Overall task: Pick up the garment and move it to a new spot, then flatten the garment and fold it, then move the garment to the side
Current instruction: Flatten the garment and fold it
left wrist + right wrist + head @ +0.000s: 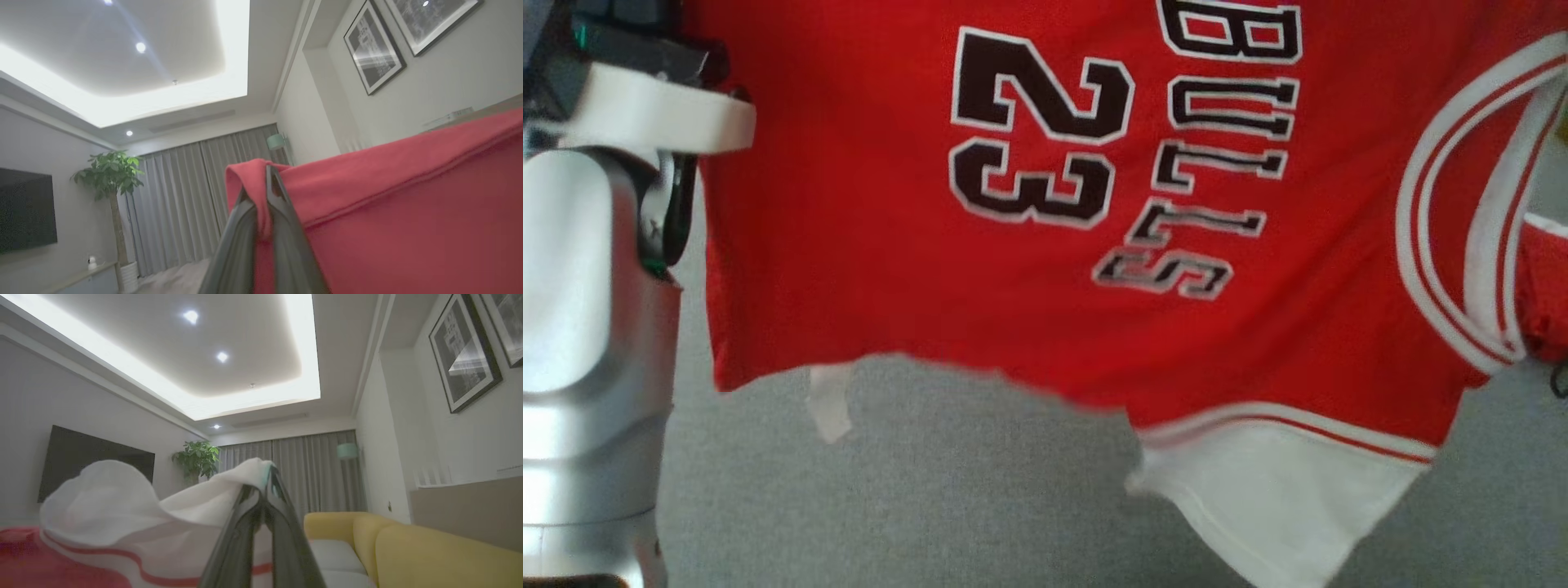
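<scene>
The garment [849, 212] is a red basketball jersey with "BULLS" and "23" in black and white trim. It hangs sideways across the head view, off the grey table top. My left gripper [265, 192] is shut on a fold of the jersey's red hem [408, 204], which stretches away to the right. My right gripper [265, 484] is shut on the jersey's white shoulder trim [122, 506], which billows to its left. My pale left forearm [588, 310] stands at the left edge of the head view, beside the jersey's hem. A white strap panel [1282, 498] dangles lowest.
A grey cloth-covered table top lies below the hanging jersey. A yellow sofa [429, 555] stands at the right of the right wrist view. A potted plant [110, 179], a wall television [90, 461], grey curtains [184, 204] and framed pictures [374, 47] line the room.
</scene>
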Available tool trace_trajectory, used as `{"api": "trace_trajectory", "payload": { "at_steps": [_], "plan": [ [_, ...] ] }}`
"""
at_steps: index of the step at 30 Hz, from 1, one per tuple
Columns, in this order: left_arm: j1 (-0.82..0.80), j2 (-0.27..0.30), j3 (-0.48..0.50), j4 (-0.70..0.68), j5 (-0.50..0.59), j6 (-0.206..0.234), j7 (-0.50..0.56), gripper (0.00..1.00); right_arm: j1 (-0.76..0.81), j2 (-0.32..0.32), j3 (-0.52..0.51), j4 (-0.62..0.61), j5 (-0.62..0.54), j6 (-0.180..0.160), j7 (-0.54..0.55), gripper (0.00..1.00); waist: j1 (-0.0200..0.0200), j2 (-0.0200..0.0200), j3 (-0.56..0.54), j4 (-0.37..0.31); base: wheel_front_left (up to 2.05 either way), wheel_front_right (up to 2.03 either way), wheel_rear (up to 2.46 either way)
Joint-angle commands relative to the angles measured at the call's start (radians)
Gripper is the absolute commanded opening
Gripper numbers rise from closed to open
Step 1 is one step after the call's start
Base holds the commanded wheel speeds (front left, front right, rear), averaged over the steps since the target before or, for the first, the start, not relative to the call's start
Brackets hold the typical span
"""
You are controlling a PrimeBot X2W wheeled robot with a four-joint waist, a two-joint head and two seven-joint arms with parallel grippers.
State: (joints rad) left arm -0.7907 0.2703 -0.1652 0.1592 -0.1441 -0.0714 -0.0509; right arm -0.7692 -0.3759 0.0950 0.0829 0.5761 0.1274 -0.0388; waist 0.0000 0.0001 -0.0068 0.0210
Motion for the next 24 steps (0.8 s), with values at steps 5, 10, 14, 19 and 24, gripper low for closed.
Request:
{"api": "trace_trajectory", "payload": {
  "at_steps": [5, 10, 14, 19, 24],
  "plan": [
    [-0.091, 0.017, 0.032, 0.065, -0.016, 0.020, 0.039, 0.00, -0.141, 0.025, 0.064, 0.112, -0.037, 0.003, 0.048, 0.00, 0.0000, -0.0001, 0.141, 0.008, 0.00, 0.00, 0.00],
    [-0.209, 0.019, 0.056, 0.180, 0.020, 0.085, -0.066, 0.00, -0.336, 0.048, 0.077, 0.242, -0.119, 0.003, -0.085, 0.00, 0.0000, -0.0001, 0.231, -0.011, 0.00, 0.00, 0.00],
    [-0.289, 0.006, 0.062, 0.220, 0.026, 0.102, -0.154, 0.00, -0.437, 0.053, 0.039, 0.327, -0.144, 0.003, -0.159, 0.00, 0.0000, -0.0001, 0.255, -0.009, 0.00, 0.00, 0.00],
    [-0.261, -0.021, 0.079, 0.276, 0.002, 0.114, -0.204, 0.00, -0.435, 0.068, 0.020, 0.433, -0.127, 0.003, -0.204, 0.00, 0.0000, -0.0001, 0.246, -0.016, 0.00, 0.00, 0.00],
    [-0.033, -0.071, 0.096, 0.349, -0.036, 0.111, -0.210, 0.00, -0.210, 0.076, 0.070, 0.485, -0.055, 0.003, -0.214, 0.00, 0.0000, -0.0001, 0.228, -0.029, 0.00, 0.00, 0.00]
  ]
}}
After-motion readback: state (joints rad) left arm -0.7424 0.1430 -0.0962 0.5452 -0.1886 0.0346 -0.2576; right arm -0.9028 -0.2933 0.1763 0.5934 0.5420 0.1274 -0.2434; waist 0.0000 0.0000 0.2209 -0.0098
